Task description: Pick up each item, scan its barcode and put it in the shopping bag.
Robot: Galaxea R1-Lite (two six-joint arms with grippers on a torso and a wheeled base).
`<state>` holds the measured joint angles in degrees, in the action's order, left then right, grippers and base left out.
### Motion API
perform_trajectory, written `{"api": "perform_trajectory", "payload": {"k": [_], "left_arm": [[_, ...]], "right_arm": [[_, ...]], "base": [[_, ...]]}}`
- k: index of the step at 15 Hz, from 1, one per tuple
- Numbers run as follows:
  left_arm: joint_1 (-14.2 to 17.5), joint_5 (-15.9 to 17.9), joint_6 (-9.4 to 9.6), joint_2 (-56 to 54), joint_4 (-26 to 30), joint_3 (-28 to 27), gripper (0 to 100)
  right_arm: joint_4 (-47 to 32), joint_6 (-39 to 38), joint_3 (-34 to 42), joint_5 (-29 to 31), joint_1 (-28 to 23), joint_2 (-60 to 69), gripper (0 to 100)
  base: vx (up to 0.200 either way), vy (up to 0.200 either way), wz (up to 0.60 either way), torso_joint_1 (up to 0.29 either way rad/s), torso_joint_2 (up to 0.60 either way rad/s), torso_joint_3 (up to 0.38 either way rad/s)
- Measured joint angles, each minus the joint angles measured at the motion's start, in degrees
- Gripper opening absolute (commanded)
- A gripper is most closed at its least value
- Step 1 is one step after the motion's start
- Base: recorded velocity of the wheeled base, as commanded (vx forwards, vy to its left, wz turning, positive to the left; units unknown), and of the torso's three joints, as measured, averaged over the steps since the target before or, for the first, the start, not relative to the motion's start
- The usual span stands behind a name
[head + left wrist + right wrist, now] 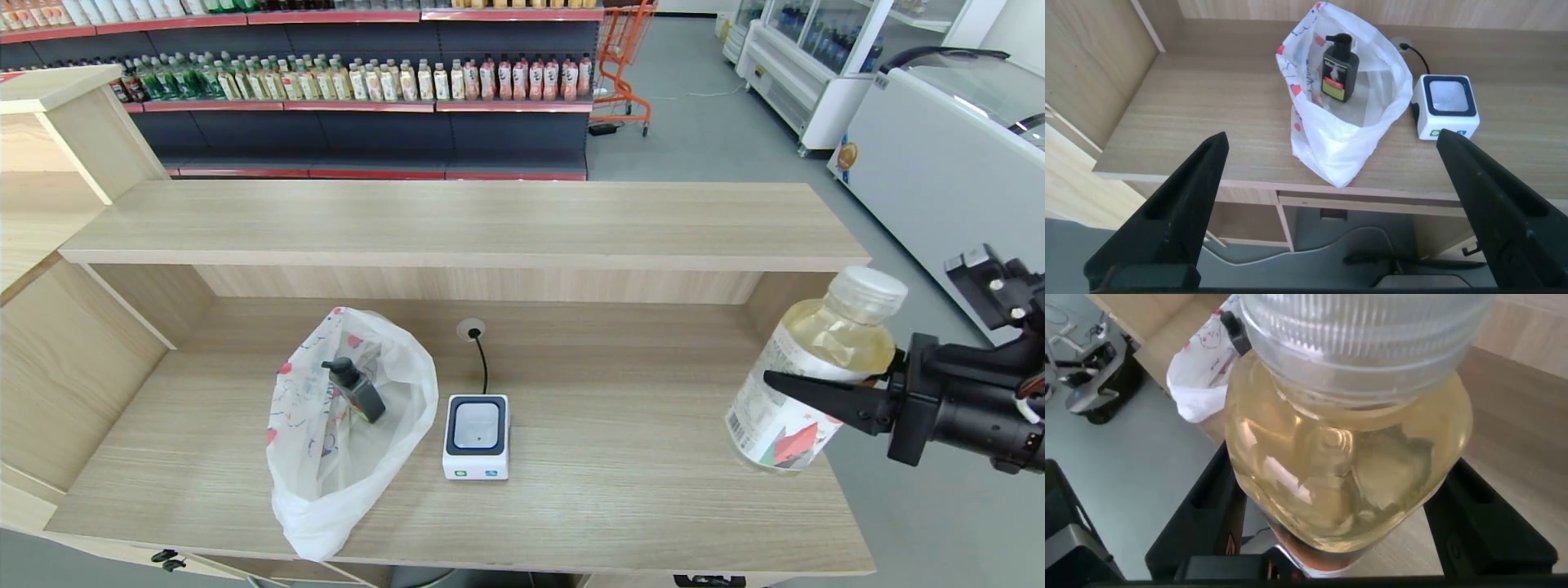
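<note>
Pale wooden worktop (620, 498) with raised ledge (457, 220) along far edge. Beyond, red-edged shelving (359, 106) stocked with bottled drinks (367, 82); orange trolley (627, 49) to its right; white chest freezers (939, 155) at far right.

The head camera looks down over the counter (620, 490), the left wrist camera faces the same shopping bag (326, 498) and scanner (476, 437) from off its near edge, and the right wrist camera sits close against the bottle (1347, 474).
</note>
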<state>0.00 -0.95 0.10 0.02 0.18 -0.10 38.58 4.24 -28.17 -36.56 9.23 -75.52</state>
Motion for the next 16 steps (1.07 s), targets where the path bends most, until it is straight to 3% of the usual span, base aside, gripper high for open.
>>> {"api": "perform_trajectory", "payload": {"k": [6,9,12,16], "left_arm": [[0.0,0.0,0.0,0.0,0.0,0.0,100],[0.0,0.0,0.0,0.0,0.0,0.0,100],[0.0,0.0,0.0,0.0,0.0,0.0,100],[0.0,0.0,0.0,0.0,0.0,0.0,100]], "right_arm": [[-0.7,-4.7,5.3,6.4,-1.6,5.8,0],[-2.3,-9.3,7.8,14.1,-0.7,6.1,0],[-14.7,-14.6,3.7,22.0,1.5,5.7,0],[-32.8,-24.7,-7.5,24.4,4.4,5.4,0]], "base": [[0.0,0.0,0.0,0.0,0.0,0.0],[0.0,0.0,0.0,0.0,0.0,0.0],[0.0,0.0,0.0,0.0,0.0,0.0],[0.0,0.0,0.0,0.0,0.0,0.0]]}}
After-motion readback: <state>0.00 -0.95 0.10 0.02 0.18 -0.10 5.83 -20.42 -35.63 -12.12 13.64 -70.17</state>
